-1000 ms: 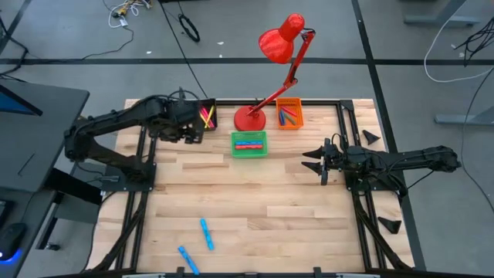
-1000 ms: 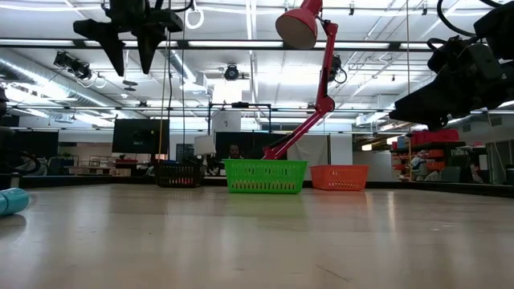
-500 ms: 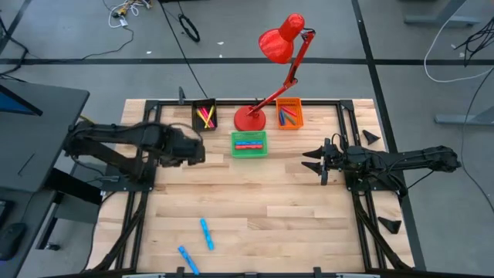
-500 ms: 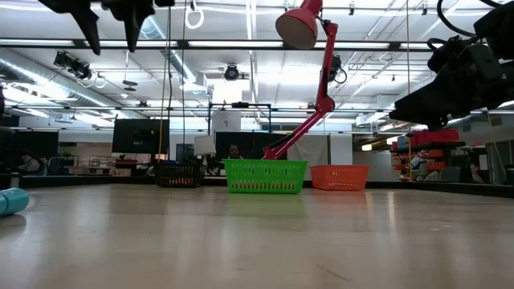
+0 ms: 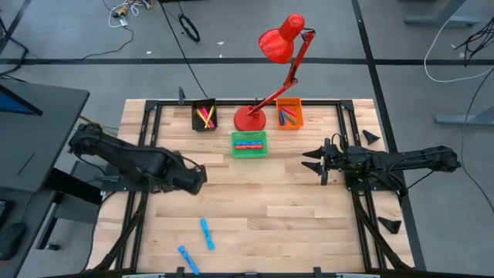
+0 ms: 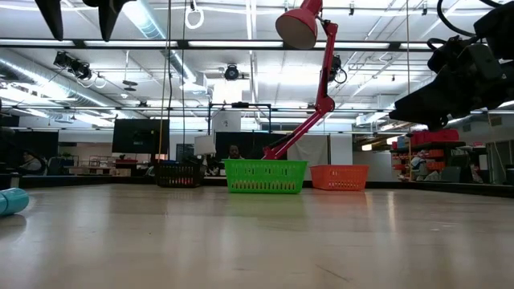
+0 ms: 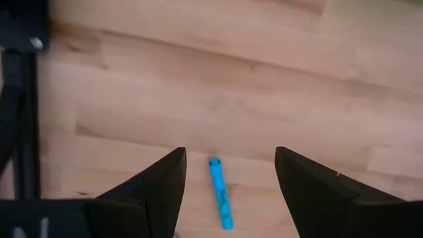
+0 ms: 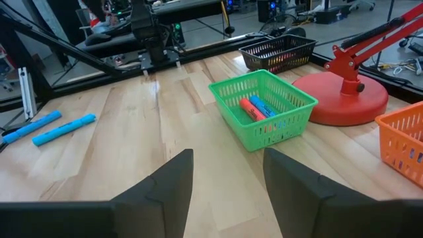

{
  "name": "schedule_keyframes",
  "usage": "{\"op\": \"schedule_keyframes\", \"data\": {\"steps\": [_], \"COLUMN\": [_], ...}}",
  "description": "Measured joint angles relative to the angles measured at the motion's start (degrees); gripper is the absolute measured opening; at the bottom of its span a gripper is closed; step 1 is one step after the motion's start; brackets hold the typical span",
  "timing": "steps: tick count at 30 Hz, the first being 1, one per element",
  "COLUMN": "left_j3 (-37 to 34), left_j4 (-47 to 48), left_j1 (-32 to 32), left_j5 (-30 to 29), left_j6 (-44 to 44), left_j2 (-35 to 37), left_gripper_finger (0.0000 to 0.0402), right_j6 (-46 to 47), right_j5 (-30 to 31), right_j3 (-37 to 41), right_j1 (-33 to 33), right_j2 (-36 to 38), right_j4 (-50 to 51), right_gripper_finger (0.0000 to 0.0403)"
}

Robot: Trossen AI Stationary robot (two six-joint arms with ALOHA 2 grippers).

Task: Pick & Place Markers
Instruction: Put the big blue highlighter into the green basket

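Note:
Two blue markers (image 5: 206, 233) (image 5: 187, 259) lie flat on the wooden table near its front edge, left of the middle. My left gripper (image 5: 196, 179) hangs open above the table, pointing down, a little to the far side of them. In the left wrist view one blue marker (image 7: 220, 202) shows below and between its spread fingers, untouched. More markers lie in the black bin (image 5: 204, 116), the green bin (image 5: 249, 144) and the orange bin (image 5: 289, 114). My right gripper (image 5: 312, 160) waits open at the right, pointing level toward the table's middle.
A red desk lamp stands with its base (image 5: 249, 118) between the black and orange bins; its arm leans toward the far right and its shade (image 5: 275, 42) hangs beyond the far edge. Black frame rails (image 5: 141, 208) run along the table's left and right sides. Bare wood lies between the bins and the blue markers.
My left gripper has swung from above the black bin at the far left toward the table's near edge, ending closer to the blue markers. It has rolled about its own axis on the way and stayed open and empty. The markers have not moved.

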State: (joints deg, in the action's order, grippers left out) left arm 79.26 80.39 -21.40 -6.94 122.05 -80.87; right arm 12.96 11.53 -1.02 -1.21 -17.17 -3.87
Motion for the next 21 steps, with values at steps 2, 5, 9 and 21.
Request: {"op": "schedule_keyframes", "data": {"steps": [2, 5, 9, 21], "left_j3": [0.00, 0.00, 0.00, 0.00], "left_j4": [-1.62, -3.79, -7.07, -18.25], "left_j1": [-0.90, -2.36, -4.28, -9.90], "left_j5": [0.11, 0.12, 0.58, 1.68], "left_j6": [1.05, 3.20, 4.79, 4.87], "left_j2": [-1.15, -3.38, -6.63, -13.96], "left_gripper_finger": [0.0238, 0.0238, 0.0238, 0.0238], "right_j6": [0.01, 0.00, 0.01, 0.00], "right_j5": [0.02, 0.01, 0.01, 0.00], "right_j3": [0.00, 0.00, 0.00, 0.00], "right_j1": [0.01, 0.00, 0.02, 0.00], "right_j2": [0.00, 0.00, 0.00, 0.00], "right_j4": [0.01, 0.01, 0.01, 0.01], "right_gripper_finger": [0.0185, 0.0185, 0.0185, 0.0185]}}
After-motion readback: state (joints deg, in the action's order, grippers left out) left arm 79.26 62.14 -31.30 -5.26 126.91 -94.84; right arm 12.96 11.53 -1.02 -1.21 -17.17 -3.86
